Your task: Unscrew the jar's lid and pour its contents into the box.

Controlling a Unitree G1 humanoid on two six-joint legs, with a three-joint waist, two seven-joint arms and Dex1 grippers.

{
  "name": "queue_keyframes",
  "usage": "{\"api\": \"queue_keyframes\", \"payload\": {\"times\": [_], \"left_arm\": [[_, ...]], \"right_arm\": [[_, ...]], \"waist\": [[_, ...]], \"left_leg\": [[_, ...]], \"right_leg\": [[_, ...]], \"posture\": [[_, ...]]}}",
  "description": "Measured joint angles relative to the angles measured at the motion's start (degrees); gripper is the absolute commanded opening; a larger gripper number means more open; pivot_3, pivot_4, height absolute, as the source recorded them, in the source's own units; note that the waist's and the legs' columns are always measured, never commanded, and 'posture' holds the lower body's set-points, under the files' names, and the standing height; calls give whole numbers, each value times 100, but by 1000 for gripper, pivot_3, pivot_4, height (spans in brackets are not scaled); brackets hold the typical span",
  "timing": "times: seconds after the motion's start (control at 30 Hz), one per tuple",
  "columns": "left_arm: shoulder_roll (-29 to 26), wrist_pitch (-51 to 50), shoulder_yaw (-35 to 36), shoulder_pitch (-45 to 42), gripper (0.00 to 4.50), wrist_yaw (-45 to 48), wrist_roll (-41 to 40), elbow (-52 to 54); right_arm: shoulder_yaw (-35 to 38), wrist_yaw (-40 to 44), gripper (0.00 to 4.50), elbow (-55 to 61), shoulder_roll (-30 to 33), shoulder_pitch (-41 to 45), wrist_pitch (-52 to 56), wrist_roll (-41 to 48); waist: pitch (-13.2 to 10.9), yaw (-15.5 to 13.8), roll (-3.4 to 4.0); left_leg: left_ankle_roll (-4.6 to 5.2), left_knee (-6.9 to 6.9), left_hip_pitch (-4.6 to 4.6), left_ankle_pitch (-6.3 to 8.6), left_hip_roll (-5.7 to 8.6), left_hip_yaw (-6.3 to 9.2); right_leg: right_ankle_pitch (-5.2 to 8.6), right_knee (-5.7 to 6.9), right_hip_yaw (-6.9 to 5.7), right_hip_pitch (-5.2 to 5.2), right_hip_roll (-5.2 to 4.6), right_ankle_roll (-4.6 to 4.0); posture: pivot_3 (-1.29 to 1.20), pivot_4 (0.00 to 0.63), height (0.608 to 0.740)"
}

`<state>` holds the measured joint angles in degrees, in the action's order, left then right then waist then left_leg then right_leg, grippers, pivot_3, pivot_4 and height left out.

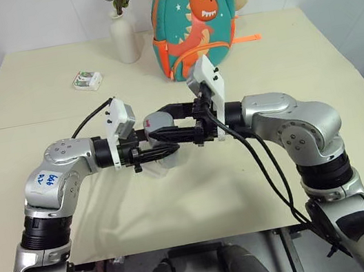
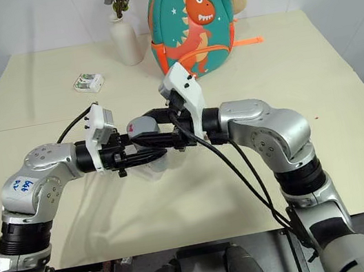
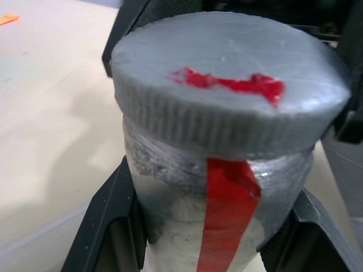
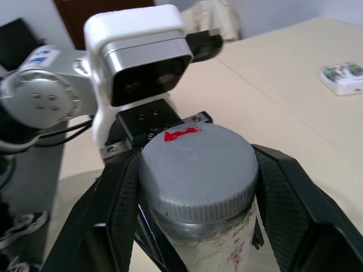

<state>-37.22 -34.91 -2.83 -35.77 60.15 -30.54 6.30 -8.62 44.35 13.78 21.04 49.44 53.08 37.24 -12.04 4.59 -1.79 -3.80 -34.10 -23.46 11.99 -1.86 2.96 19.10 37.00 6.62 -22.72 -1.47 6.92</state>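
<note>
Left tool [image 1: 160, 152] clamps the jar [image 3: 218, 226] body above the desk [image 1: 200, 203], in front of the backpack [image 1: 194, 22]. Right tool [image 1: 161, 134] is shut on the lid [image 4: 195, 170] (still seated). Twisting needs a firm left hold and a level jar.

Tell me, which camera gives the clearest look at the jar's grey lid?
The left wrist view: the lid looms close, showing its ribbed edge and red mark. The right wrist view shows it smaller, from above. In the head views it is a small grey patch between the arms.

Open tabletop [image 1: 199, 196] all round; vase [image 1: 125, 39], backpack [image 1: 194, 22] and packet [image 1: 87, 80] crowd the far edge.
</note>
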Motion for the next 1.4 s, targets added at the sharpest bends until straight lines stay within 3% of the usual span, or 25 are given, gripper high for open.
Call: {"api": "queue_keyframes", "payload": {"times": [0.4, 0.77, 0.97, 1.4], "left_arm": [[2, 445, -334, -191, 1992, 1453, -109, -48], [36, 573, -349, -188, 1992, 1491, -105, -148], [-20, 640, -157, -161, 1992, 1502, -107, -148], [-211, 670, -23, 127, 1992, 1266, -19, -52]], "right_arm": [[-339, 2532, 2537, -902, 655, 482, -594, 212], [-422, 2634, 2537, -1052, 657, 503, -795, 192], [-179, 2580, 4476, -1164, 920, 378, -609, 234], [149, 2336, 4476, -663, 1043, 190, -730, 219]], "waist": [[-2, 12, 3], [-2, 2, 4], [-2, -27, 4], [-5, 1, 7]], "left_leg": [[0, -2, 0, 0, -1, 0], [0, -4, -2, 0, -1, 3], [0, -8, -4, 0, 1, 5], [0, -7, -4, 0, -1, 5]], "right_leg": [[0, 1, -2, 0, 2, 0], [0, 3, -3, 0, 1, 1], [0, 3, -4, 0, -1, 1], [1, 4, -4, 0, 0, 1]], "posture": [[0, 150, 740], [0, 150, 740], [0, 150, 740], [0, 150, 740]]}}
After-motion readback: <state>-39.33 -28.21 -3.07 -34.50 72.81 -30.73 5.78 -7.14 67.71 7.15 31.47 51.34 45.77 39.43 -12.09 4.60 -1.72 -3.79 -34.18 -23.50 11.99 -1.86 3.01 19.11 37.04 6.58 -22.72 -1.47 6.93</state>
